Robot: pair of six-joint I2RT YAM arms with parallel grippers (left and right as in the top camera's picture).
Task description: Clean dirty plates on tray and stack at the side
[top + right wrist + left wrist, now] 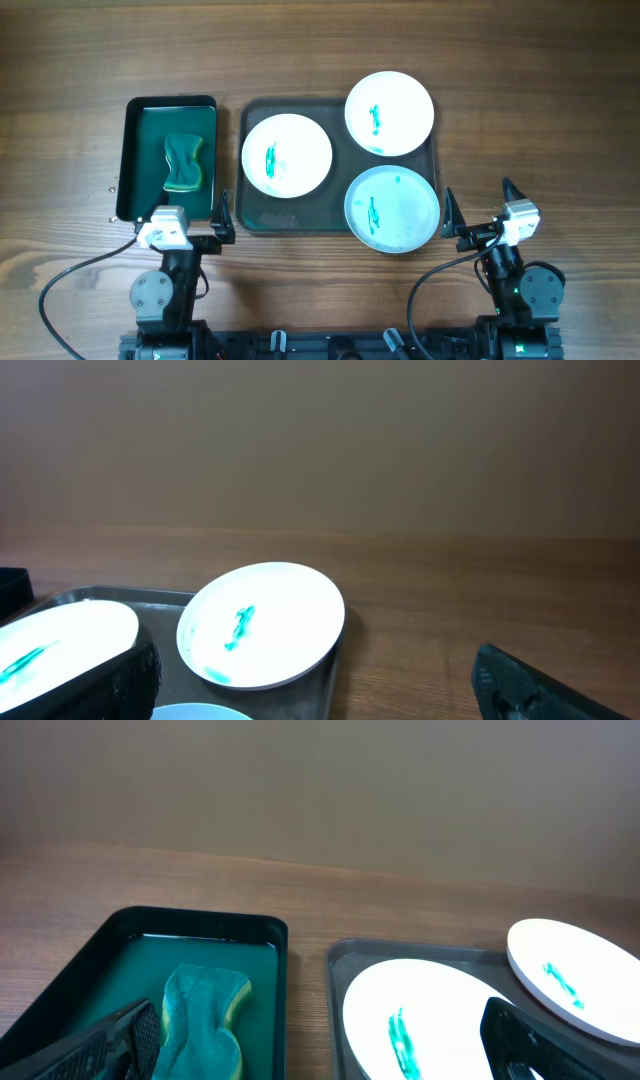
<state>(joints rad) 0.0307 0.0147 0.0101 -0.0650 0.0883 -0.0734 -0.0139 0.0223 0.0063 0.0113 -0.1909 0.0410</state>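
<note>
**Both grippers open at the near edge, three smeared plates on the tray**

Nearest me, the left gripper hangs over the near end of the small black tray, its fingers spread wide. The right gripper hovers over bare table just right of the grey tray, fingers also spread and holding nothing. I read these as ready poses, with the left arm placed to reach the scrubber and the right arm placed to steady or lift a plate.

All three dirty plates sit on the grey tray, and each has a teal smear. The near plate is at the tray's near right corner and juts past the rim close to the right gripper, so it seems the easiest first pick.

Farther back, the left plate lies on the left side of the tray. Left of it, a green and yellow sponge rests in the black tray's green interior, probably kept there for wetting.

Farthest away, the far plate overhangs the tray's far right corner. No plate is stacked at the side yet, so I judge the cleaning has not started.
</note>
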